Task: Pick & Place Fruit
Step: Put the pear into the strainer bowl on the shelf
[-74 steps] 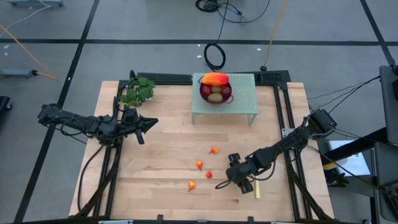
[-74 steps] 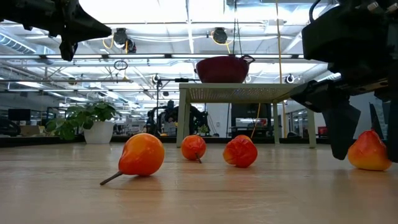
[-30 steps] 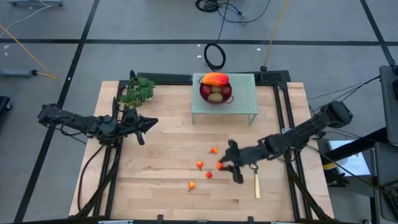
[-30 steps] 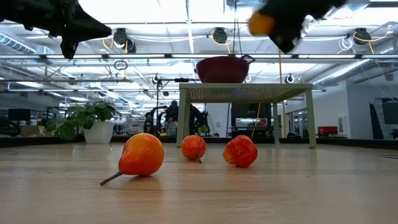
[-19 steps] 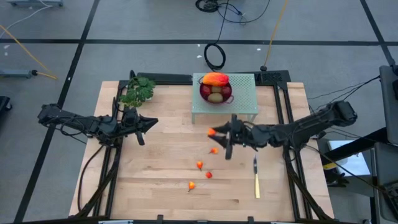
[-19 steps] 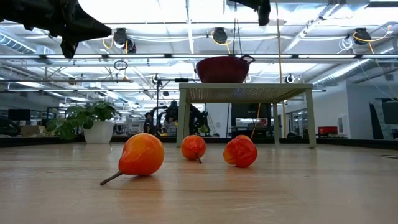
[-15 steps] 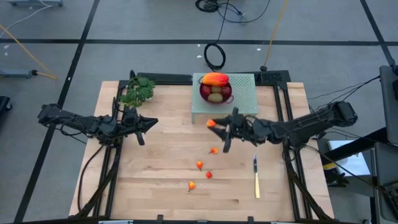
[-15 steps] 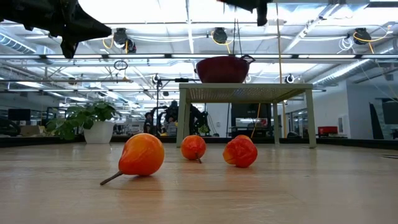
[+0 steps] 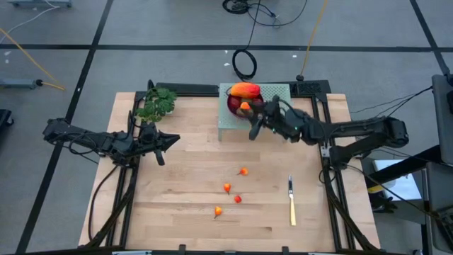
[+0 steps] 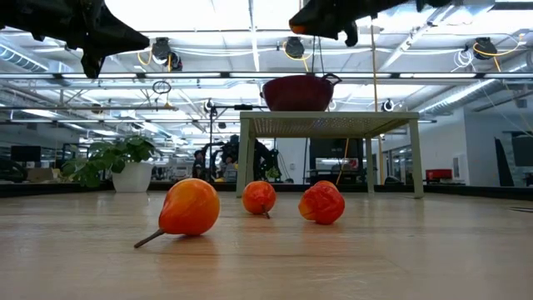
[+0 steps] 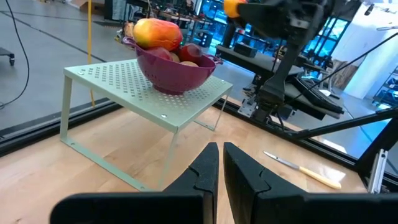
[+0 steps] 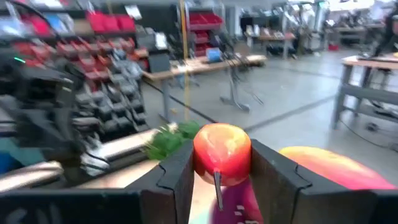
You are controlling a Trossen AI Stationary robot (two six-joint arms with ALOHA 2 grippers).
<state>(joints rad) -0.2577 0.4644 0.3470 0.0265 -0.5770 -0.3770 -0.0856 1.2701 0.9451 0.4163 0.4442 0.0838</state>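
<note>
1. While the small orange-red fruit [image 12: 222, 153] sits clamped between the right gripper [image 9: 247, 115]'s two fingers, stem hanging down, it is up in the air over the middle of the purple bowl [image 11: 176, 70], so the step in hand looks like the drop into the bowl.
2. Bowl already holds the big orange-red piece [image 9: 245, 89], dark red and olive pieces; free room seems small, so release low and over a gap, not on top of the big piece, or the fruit may roll off.
3. Bowl stands on the pale perforated stand [image 11: 112, 76], raised above the table [image 9: 184, 219]; keep the fingers above the rim on approach, a knock could shove bowl along the stand.
4. Open the fingers only once the fruit is clearly inside the rim; from the high view it looks about centred over the bowl.
5. Four more tiny orange-red fruits [image 9: 226, 188] lie on the table mid-board, well apart from the stand; they come next.
6. Yellow-handled knife [image 9: 291, 206] lies right of them; not task, avoid it on return.
7. Left gripper [image 9: 170, 140] waits at the left side near the leafy plant [image 9: 157, 103], fingers pressed together, holding nothing.
</note>
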